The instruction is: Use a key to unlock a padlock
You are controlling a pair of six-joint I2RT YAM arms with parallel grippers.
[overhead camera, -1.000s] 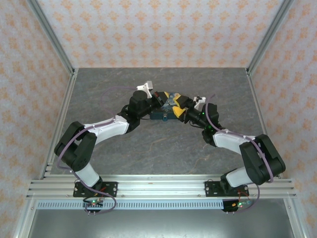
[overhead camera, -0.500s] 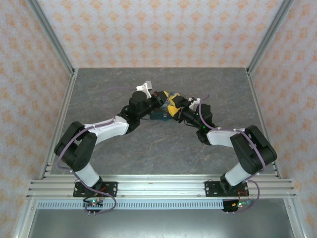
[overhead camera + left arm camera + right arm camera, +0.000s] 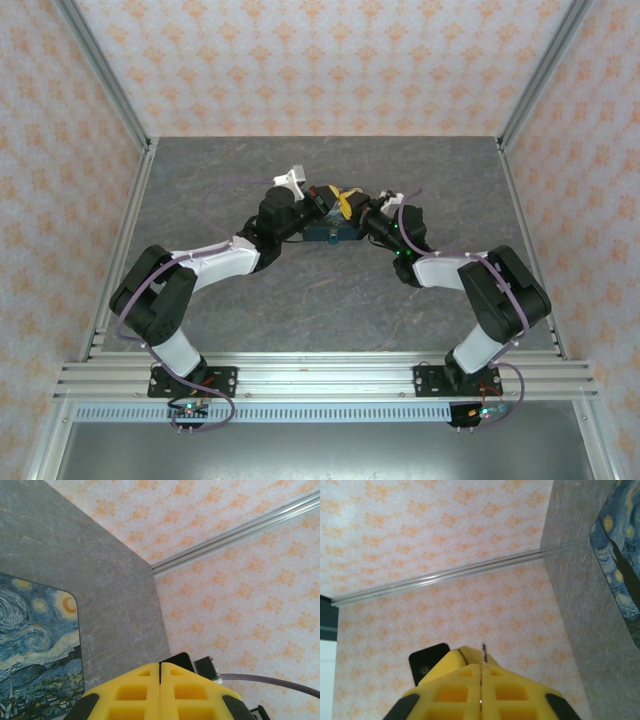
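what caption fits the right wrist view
Right tool shut on a thin sliver, likely the key; tin on the table at right.

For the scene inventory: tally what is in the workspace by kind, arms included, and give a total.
robot arms: 2 (left arm, right arm)
starry-night tin: 1
key: 1, a thin metal sliver
Total: 4

Arms: left arm (image 3: 210,262) and right arm (image 3: 480,290), white shells between chunky black joint housings.
Cables: a purple cable (image 3: 225,186) loops along each arm.
Bases: black mounting plates (image 3: 195,380) at the near edge.
Fingers: left gripper (image 3: 160,682) and right gripper (image 3: 481,692), yellow pads with square recesses and black corners.
Light: small green dot (image 3: 401,254) on the right arm.
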